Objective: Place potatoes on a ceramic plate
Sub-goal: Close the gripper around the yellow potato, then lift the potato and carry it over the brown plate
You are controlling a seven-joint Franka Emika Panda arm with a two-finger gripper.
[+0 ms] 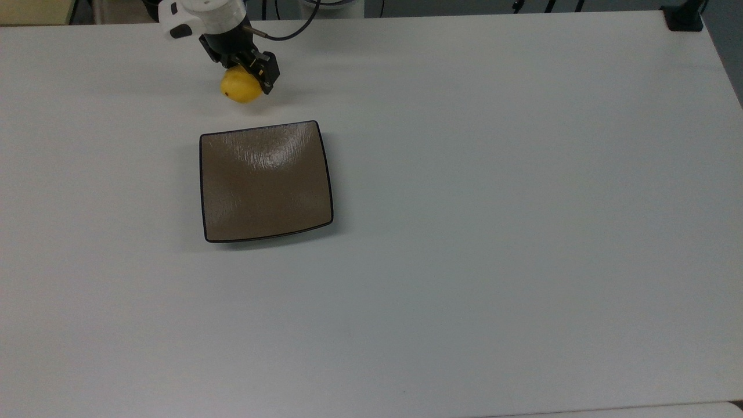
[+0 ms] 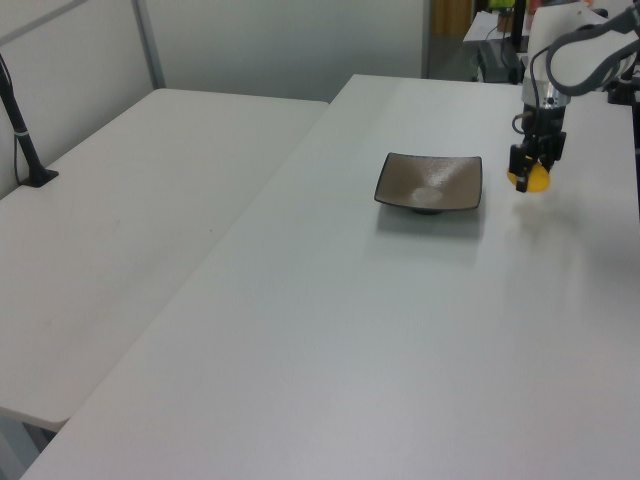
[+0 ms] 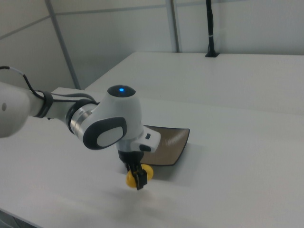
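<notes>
My gripper (image 1: 242, 77) is shut on the yellow potato (image 1: 239, 88), which hangs a little above the white table beyond the plate's far edge in the top view. In the left view the potato (image 2: 534, 178) is off the tabletop, to the right of the plate (image 2: 430, 183), still held by the gripper (image 2: 527, 172). The square brown ceramic plate (image 1: 265, 180) with its thin black rim lies flat with nothing on it. The right view shows the gripper (image 3: 137, 178) holding the potato (image 3: 136, 176) in front of the plate (image 3: 166, 144).
The white table (image 1: 493, 203) stretches wide to the top view's right. A black post base (image 1: 684, 17) sits at its far right corner. A second white table (image 2: 120, 200) adjoins at the left view's left, with a black pole (image 2: 22, 130) on it.
</notes>
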